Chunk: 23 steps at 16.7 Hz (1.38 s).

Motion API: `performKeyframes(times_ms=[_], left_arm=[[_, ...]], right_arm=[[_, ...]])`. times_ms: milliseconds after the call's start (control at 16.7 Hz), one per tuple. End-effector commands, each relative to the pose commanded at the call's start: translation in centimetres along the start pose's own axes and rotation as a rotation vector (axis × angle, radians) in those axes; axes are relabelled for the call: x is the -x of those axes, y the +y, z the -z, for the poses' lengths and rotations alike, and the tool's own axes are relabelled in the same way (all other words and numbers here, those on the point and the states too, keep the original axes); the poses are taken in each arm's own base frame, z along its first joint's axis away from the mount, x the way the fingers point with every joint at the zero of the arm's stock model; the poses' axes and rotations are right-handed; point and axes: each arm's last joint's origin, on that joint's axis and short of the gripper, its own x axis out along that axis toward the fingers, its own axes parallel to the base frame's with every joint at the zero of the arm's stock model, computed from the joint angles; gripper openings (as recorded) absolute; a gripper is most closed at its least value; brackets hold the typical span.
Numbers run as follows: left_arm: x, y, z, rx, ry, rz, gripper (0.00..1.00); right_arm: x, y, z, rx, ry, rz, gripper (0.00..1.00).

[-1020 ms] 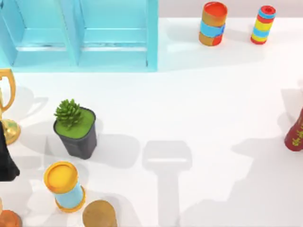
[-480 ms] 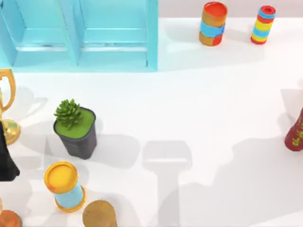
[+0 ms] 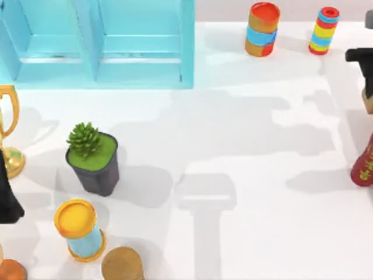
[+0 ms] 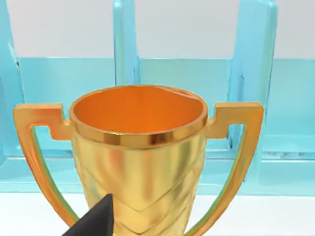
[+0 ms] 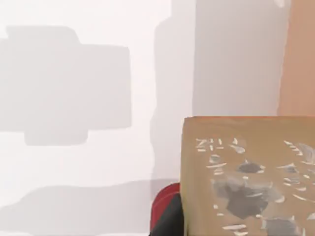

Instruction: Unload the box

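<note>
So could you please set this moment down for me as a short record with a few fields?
shelf unit: blue compartments along the table's far left
trophy: gold cup standing at the left edge, in front of the shelf
plant: succulent in a dark pot, left of centre
far cans: two striped cylinders standing at the back right
near can: yellow-lidded blue cylinder at front left
right pincer: at the right edge, a tan box close beneath its camera

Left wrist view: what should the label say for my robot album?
A shiny gold trophy stands close in front of the blue shelf box on a white table.
</note>
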Motion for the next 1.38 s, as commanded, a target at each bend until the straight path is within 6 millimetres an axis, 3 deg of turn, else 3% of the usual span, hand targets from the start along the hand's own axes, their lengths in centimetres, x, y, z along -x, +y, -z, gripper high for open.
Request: performKeyframes(times_ms=[180,360,660,1140,1380], left_arm=[[0.0,0.0,0.0,0.000,0.000,0.000,1.00],[0.0,0.0,0.0,0.000,0.000,0.000,1.00],[0.0,0.0,0.0,0.000,0.000,0.000,1.00],[0.0,0.0,0.0,0.000,0.000,0.000,1.00],[0.0,0.0,0.0,0.000,0.000,0.000,1.00]], right_arm=[[-3.3,7.1,-2.2,-0.001,0.013,0.005,0.00],[-4.5,10.3,-2.7,-0.001,0.008,0.007,0.00],[-4.7,10.2,-2.7,-0.006,0.013,0.005,0.00],[-8.6,10.4,-2.7,-0.001,0.008,0.007,0.00],[-9.1,10.4,-2.6,-0.001,0.008,0.007,0.00]])
